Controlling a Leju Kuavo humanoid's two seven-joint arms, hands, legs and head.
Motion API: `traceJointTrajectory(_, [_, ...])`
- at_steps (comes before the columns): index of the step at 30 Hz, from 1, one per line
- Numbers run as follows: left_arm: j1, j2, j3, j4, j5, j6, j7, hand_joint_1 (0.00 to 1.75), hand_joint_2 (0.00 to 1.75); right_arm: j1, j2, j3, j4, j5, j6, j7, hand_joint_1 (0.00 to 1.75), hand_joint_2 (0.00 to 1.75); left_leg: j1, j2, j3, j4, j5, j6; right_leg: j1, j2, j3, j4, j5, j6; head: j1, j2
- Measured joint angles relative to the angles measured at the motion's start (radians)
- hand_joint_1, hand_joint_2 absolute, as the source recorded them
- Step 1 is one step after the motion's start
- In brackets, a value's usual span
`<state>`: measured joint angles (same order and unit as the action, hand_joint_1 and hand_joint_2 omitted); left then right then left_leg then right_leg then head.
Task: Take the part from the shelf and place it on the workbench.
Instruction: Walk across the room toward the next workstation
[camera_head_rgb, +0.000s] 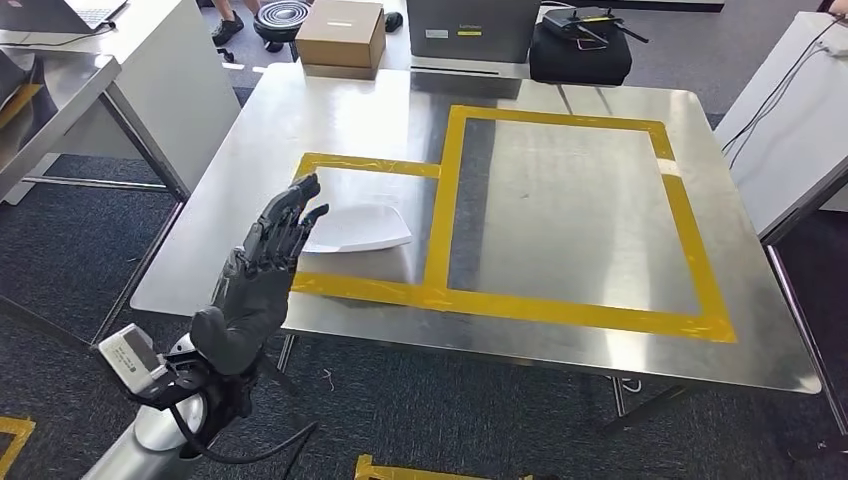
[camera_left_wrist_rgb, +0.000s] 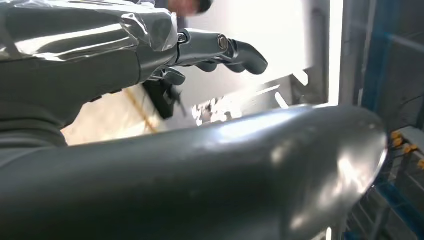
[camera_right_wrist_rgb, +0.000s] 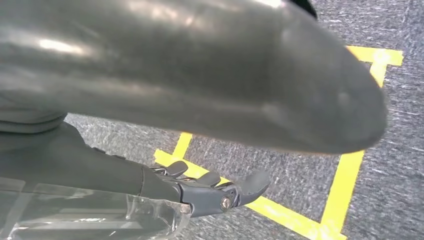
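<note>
**White part lies on the workbench, left hand open beside it**

The white part (camera_head_rgb: 358, 229), a thin curved sheet piece, lies flat on the steel workbench (camera_head_rgb: 560, 330) inside the smaller, left rectangle of yellow tape (camera_head_rgb: 520, 306). Its near edge sits just inside the near strip of tape.

The left hand (camera_head_rgb: 262, 275) hangs over the near-left edge of the workbench, palm turned sideways, its dark fingers (camera_head_rgb: 291, 210) stretched out and spread, grasping nothing. The fingertips overlap the left end of the part in the head view; whether they touch it cannot be told. In the left wrist view the thumb and fingers likewise stand apart with nothing between them.

The right hand (camera_right_wrist_rgb: 210, 190) hangs low above grey carpet (camera_right_wrist_rgb: 400, 100) marked with yellow floor tape (camera_right_wrist_rgb: 345, 185); its fingers are loosely extended and hold nothing.

At the far side of the workbench stand a cardboard box (camera_head_rgb: 340, 36), a grey case (camera_head_rgb: 472, 32) and a black bag (camera_head_rgb: 580, 52). A white table (camera_head_rgb: 790, 120) with cables stands to the right, and another table (camera_head_rgb: 150, 60) to the far left.
</note>
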<state>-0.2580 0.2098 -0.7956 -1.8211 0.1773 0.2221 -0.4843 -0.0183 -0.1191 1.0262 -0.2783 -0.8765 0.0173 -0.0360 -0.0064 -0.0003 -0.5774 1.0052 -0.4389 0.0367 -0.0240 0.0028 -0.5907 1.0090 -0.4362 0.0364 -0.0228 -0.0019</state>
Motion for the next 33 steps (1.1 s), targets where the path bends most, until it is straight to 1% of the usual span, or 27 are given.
traceJointTrajectory(2, [0.04,0.017,0.018,0.054,0.055,-0.037,-0.011,0.0,0.0,0.001,0.005,0.0,0.004,-0.014,0.001,-0.005,0.0,0.0,0.004,0.0,-0.005,0.011,-0.013,-0.01,-0.003,0.001,-0.004,-0.003,0.009,-0.014,0.0,0.0])
traceJointTrajectory(4, [0.088,0.032,0.047,0.126,0.081,-0.047,-0.019,0.0,0.0,0.003,0.009,0.0,0.007,-0.025,0.0,-0.009,0.0,0.0,0.01,0.0,-0.03,0.079,-0.076,-0.023,-0.007,0.001,-0.014,-0.005,0.019,-0.029,-0.003,0.0])
traceJointTrajectory(6, [0.139,0.041,0.077,0.207,0.085,-0.041,-0.012,0.0,0.0,0.006,0.009,0.0,0.01,-0.033,0.0,-0.01,0.0,0.0,0.015,0.0,-0.072,0.203,-0.159,-0.034,-0.004,0.002,-0.03,-0.005,0.03,-0.037,-0.005,0.0])
traceJointTrajectory(7, [0.163,0.043,0.091,0.254,0.087,-0.037,-0.003,0.0,0.0,0.009,0.009,0.0,0.011,-0.037,0.001,-0.009,0.0,0.0,0.017,0.0,-0.083,0.25,-0.183,-0.036,-0.002,0.002,-0.04,-0.005,0.037,-0.039,-0.004,0.0])
traceJointTrajectory(8, [0.185,0.043,0.104,0.305,0.089,-0.032,0.006,0.0,0.0,0.011,0.009,0.0,0.011,-0.042,0.001,-0.008,0.0,0.0,0.018,0.0,-0.077,0.262,-0.19,-0.036,-0.001,0.002,-0.05,-0.004,0.044,-0.039,-0.005,0.0])
traceJointTrajectory(9, [0.201,0.042,0.116,0.359,0.093,-0.023,0.016,0.0,0.0,0.013,0.009,0.0,0.011,-0.047,0.001,-0.008,0.0,0.0,0.018,0.0,-0.05,0.234,-0.179,-0.034,0.001,0.002,-0.06,-0.004,0.053,-0.038,-0.005,0.0])
traceJointTrajectory(11, [0.215,0.036,0.138,0.472,0.106,0.003,0.035,0.0,0.0,0.015,0.011,0.0,0.011,-0.056,0.001,-0.008,0.0,0.0,0.016,0.0,0.046,0.095,-0.139,-0.023,0.003,0.003,-0.075,-0.005,0.07,-0.033,-0.005,0.0])
traceJointTrajectory(12, [0.217,0.03,0.147,0.525,0.113,0.015,0.04,0.0,0.0,0.016,0.012,0.0,0.011,-0.059,0.001,-0.01,0.0,0.0,0.013,0.0,0.081,0.034,-0.123,-0.017,0.005,0.003,-0.078,-0.007,0.078,-0.029,-0.004,0.0])
traceJointTrajectory(13, [0.218,0.025,0.157,0.575,0.122,0.025,0.044,0.0,0.0,0.015,0.014,0.0,0.011,-0.062,0.001,-0.011,0.0,0.0,0.009,0.0,0.101,-0.004,-0.113,-0.011,0.006,0.002,-0.08,-0.01,0.086,-0.024,-0.004,0.0])
traceJointTrajectory(14, [0.22,0.02,0.166,0.621,0.13,0.033,0.046,0.0,0.0,0.015,0.015,0.0,0.012,-0.064,0.0,-0.012,0.0,0.0,0.003,-0.001,0.102,-0.017,-0.107,-0.005,0.005,0.001,-0.079,-0.013,0.094,-0.017,-0.004,0.0])
traceJointTrajectory(16, [0.222,0.01,0.181,0.699,0.148,0.055,0.062,0.0,0.0,0.017,0.017,0.002,0.011,-0.067,-0.002,-0.011,0.0,0.0,-0.002,0.0,0.092,-0.021,-0.084,0.009,0.002,0.0,-0.078,-0.023,0.111,-0.004,-0.005,0.0])
traceJointTrajectory(17, [0.222,0.003,0.187,0.733,0.159,0.07,0.074,0.0,0.0,0.019,0.017,0.004,0.011,-0.07,-0.004,-0.01,0.0,0.0,-0.002,0.001,0.088,-0.027,-0.069,0.014,0.001,-0.001,-0.081,-0.024,0.11,-0.001,-0.004,0.0])
traceJointTrajectory(18, [0.221,-0.006,0.193,0.771,0.173,0.085,0.086,0.0,0.0,0.023,0.016,0.007,0.009,-0.073,-0.005,-0.007,0.0,0.0,0.0,0.003,0.08,-0.034,-0.051,0.021,0.001,-0.001,-0.089,-0.008,0.088,-0.003,-0.003,0.0])
traceJointTrajectory(19, [0.22,-0.015,0.198,0.809,0.188,0.098,0.095,0.0,0.0,0.026,0.014,0.011,0.006,-0.076,-0.006,-0.005,0.0,0.0,0.003,0.004,0.069,-0.041,-0.033,0.025,0.002,-0.001,-0.102,0.028,0.048,-0.011,-0.002,0.0])
traceJointTrajectory(21, [0.219,-0.033,0.206,0.892,0.211,0.122,0.105,0.0,0.0,0.028,0.008,0.021,0.001,-0.085,-0.009,-0.001,0.0,0.0,0.002,0.006,0.039,-0.042,-0.007,0.031,0.001,-0.001,-0.132,0.155,-0.059,-0.025,0.0,0.0])
traceJointTrajectory(22, [0.217,-0.041,0.207,0.934,0.219,0.133,0.107,0.0,0.0,0.028,0.006,0.026,-0.001,-0.091,-0.011,0.001,0.0,0.0,0.001,0.007,0.023,-0.04,0.005,0.031,0.001,-0.001,-0.139,0.219,-0.091,-0.024,0.0,0.0])
traceJointTrajectory(23, [0.215,-0.049,0.207,0.977,0.227,0.141,0.109,0.0,0.0,0.028,0.004,0.03,-0.001,-0.098,-0.013,0.003,0.0,0.0,0.001,0.008,0.008,-0.039,0.017,0.03,0.0,-0.001,-0.132,0.26,-0.103,-0.017,0.0,0.0])
traceJointTrajectory(24, [0.213,-0.057,0.207,1.017,0.236,0.147,0.112,0.0,0.0,0.028,0.002,0.034,-0.002,-0.106,-0.015,0.004,0.0,0.0,0.001,0.009,-0.008,-0.036,0.028,0.028,0.0,-0.002,-0.107,0.267,-0.096,-0.005,0.0,0.0])
traceJointTrajectory(25, [0.211,-0.064,0.207,1.054,0.243,0.15,0.114,0.0,0.0,0.027,0.001,0.037,-0.003,-0.113,-0.017,0.004,0.0,0.0,0.001,0.009,-0.024,-0.032,0.038,0.024,-0.001,-0.002,-0.065,0.234,-0.08,0.006,0.0,0.0])
traceJointTrajectory(26, [0.21,-0.069,0.207,1.083,0.249,0.15,0.116,0.0,0.0,0.027,0.001,0.04,-0.004,-0.117,-0.019,0.004,0.0,0.0,0.002,0.01,-0.038,-0.026,0.046,0.021,-0.001,-0.002,-0.009,0.171,-0.069,0.013,0.0,0.0])
traceJointTrajectory(27, [0.209,-0.075,0.207,1.106,0.252,0.15,0.117,0.0,0.0,0.025,0.0,0.042,-0.005,-0.121,-0.02,0.004,0.0,0.0,0.001,0.01,-0.05,-0.019,0.052,0.016,0.001,-0.002,0.052,0.091,-0.072,0.013,-0.001,0.0])
traceJointTrajectory(28, [0.207,-0.078,0.207,1.125,0.254,0.149,0.118,0.0,0.0,0.024,0.0,0.045,-0.005,-0.123,-0.021,0.004,0.0,0.0,0.0,0.01,-0.059,-0.013,0.059,0.01,0.003,-0.002,0.095,0.029,-0.081,0.008,-0.002,0.0])
traceJointTrajectory(29, [0.205,-0.081,0.207,1.141,0.255,0.149,0.118,0.0,0.0,0.023,0.0,0.047,-0.005,-0.124,-0.021,0.005,0.0,0.0,-0.001,0.01,-0.064,-0.009,0.066,0.004,0.006,-0.001,0.119,-0.013,-0.093,0.002,-0.002,0.0])
traceJointTrajectory(30, [0.203,-0.084,0.207,1.155,0.257,0.149,0.118,0.0,0.0,0.022,-0.001,0.049,-0.006,-0.125,-0.021,0.005,0.0,0.0,0.0,0.01,-0.067,-0.008,0.073,-0.002,0.009,0.0,0.126,-0.03,-0.099,-0.005,-0.002,0.0])
traceJointTrajectory(31, [0.201,-0.086,0.207,1.168,0.258,0.148,0.119,0.0,0.0,0.023,-0.001,0.051,-0.006,-0.126,-0.021,0.005,0.0,0.0,0.001,0.01,-0.068,-0.01,0.081,-0.008,0.009,-0.001,0.118,-0.03,-0.093,-0.012,-0.003,0.0])
traceJointTrajectory(32, [0.2,-0.089,0.207,1.179,0.26,0.149,0.12,0.0,0.0,0.022,0.0,0.053,-0.006,-0.127,-0.021,0.005,0.0,0.0,0.004,0.008,-0.072,-0.007,0.079,-0.014,0.007,-0.002,0.112,-0.032,-0.086,-0.02,-0.002,0.0])
traceJointTrajectory(33, [0.199,-0.09,0.206,1.189,0.26,0.149,0.122,0.0,0.0,0.022,0.0,0.054,-0.007,-0.13,-0.021,0.005,0.0,0.0,0.007,0.007,-0.078,0.006,0.059,-0.021,0.005,-0.004,0.104,-0.033,-0.076,-0.03,-0.003,0.0])
